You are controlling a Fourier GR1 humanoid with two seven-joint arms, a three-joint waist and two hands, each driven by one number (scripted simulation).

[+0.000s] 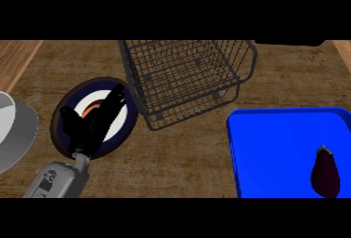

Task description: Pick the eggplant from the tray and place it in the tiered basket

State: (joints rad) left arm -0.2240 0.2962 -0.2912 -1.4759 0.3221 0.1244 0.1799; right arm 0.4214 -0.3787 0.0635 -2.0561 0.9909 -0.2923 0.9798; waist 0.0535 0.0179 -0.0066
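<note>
1. The left hand (96,122) rises from the lower left on its grey forearm, black fingers straight and close together, holding nothing; it hangs over a dark-rimmed plate (125,125) on the brown counter (185,153).
2. The eggplant (325,173) lies on the blue tray (274,148) near its right edge; its long axis runs up and down the view, stem end pointing away from the robot.
3. The wire tiered basket (188,76) stands just beyond the tray; a grey bowl (17,132) is cut off at left; the right hand is out of view.
</note>
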